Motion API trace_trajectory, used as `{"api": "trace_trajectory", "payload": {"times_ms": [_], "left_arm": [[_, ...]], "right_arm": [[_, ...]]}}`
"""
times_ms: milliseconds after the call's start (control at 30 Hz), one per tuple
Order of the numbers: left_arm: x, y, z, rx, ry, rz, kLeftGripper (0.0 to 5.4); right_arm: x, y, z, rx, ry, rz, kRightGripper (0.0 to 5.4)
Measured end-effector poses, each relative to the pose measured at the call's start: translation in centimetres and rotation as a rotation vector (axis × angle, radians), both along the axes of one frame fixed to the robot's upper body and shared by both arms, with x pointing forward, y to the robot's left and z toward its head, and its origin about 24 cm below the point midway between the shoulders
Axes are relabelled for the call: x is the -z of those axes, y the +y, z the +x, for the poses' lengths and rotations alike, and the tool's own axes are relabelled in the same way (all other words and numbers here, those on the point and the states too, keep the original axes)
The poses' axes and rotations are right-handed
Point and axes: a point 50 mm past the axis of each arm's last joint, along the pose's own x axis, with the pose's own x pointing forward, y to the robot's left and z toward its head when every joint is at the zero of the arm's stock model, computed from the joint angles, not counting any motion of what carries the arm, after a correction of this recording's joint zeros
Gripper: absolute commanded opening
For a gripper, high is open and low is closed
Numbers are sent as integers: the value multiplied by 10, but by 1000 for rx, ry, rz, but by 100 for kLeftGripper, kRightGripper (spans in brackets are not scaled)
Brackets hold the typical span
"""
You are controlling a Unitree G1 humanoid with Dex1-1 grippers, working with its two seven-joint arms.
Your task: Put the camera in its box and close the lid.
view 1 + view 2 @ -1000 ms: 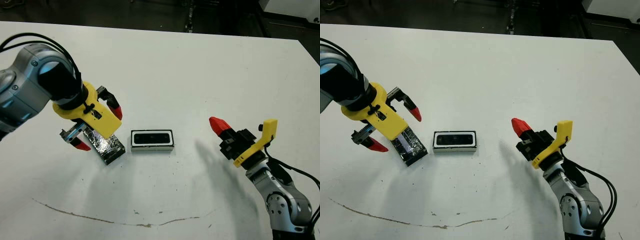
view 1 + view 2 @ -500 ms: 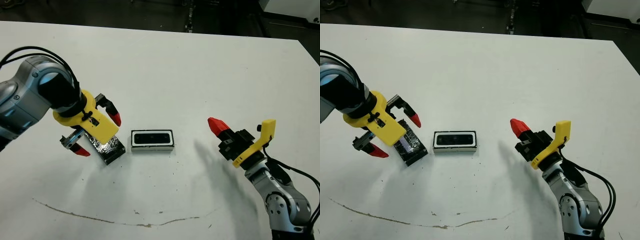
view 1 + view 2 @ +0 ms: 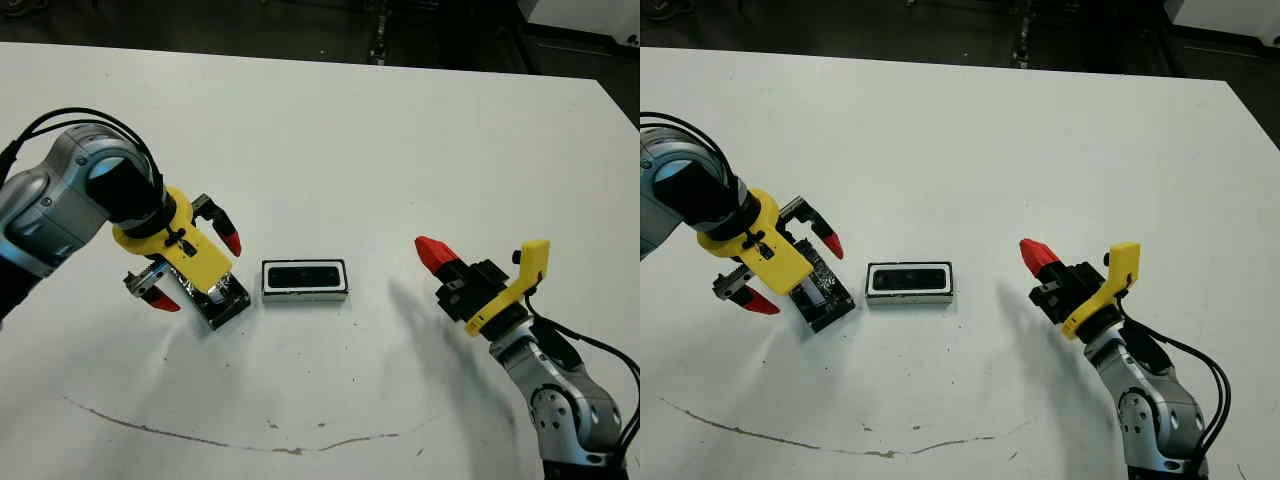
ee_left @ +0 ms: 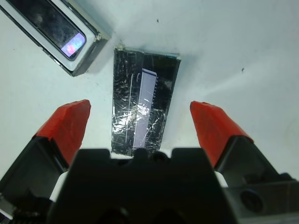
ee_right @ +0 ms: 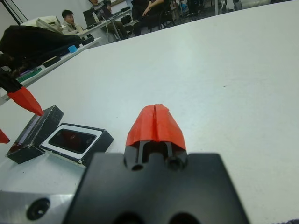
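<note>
Lid pickup: centre the grasp

Left claw (image 4: 140, 128) hangs spread wide over the lid (image 4: 144, 107) on the desk (image 3: 400, 130). Camera (image 3: 304, 276) already lies in the box (image 3: 305, 293) beside it. Descend straight, fingers clearing both long edges. Right claw (image 5: 155, 122), well apart, is pinched closed, empty.

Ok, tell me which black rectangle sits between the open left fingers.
The lid, foil-crinkled, under the left gripper; the box beside it has a white rim.

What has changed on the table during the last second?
The left gripper, fingers open, has come lower and a bit nearer the robot, straddling the lid without gripping it. The lid, the box with the camera inside, and the shut right gripper stayed put.
</note>
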Motion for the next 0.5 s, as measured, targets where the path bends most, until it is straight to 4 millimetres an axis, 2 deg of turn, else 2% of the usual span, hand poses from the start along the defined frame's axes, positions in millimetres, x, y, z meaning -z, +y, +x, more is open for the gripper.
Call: {"api": "trace_trajectory", "payload": {"times_ms": [500], "left_arm": [[9, -3, 6, 21, 5, 13, 540]], "right_arm": [[4, 1, -3, -5, 17, -1, 1]]}}
